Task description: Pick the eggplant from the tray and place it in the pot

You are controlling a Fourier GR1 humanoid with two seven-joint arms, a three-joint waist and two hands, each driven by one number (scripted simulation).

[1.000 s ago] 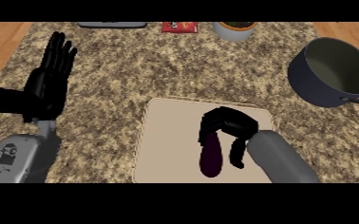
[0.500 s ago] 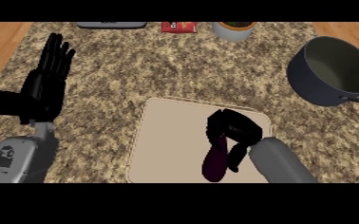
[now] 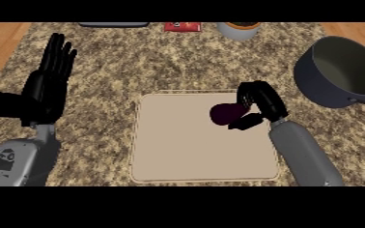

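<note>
- The right hand [image 3: 259,101] is over the tray [image 3: 200,149], near its back right corner.
- Its fingers and thumb are curled round the eggplant [image 3: 226,113].
- The eggplant is dark purple. Only its round end shows, poking out of the hand toward the left.
- I cannot tell if the eggplant touches the tray or not.
- The tray is flat and pale. It lies near the front edge of the counter [image 3: 143,63].
- The pot [image 3: 318,86] is grey and sits at the right edge of the counter, well apart from the eggplant.
- The left hand [image 3: 49,84] rests by the left edge, fingers straight, close together and pointing to the back.
- Along the back edge are a grey flat thing [image 3: 114,24], a red packet [image 3: 183,26] and a grey cup [image 3: 239,30].
</note>
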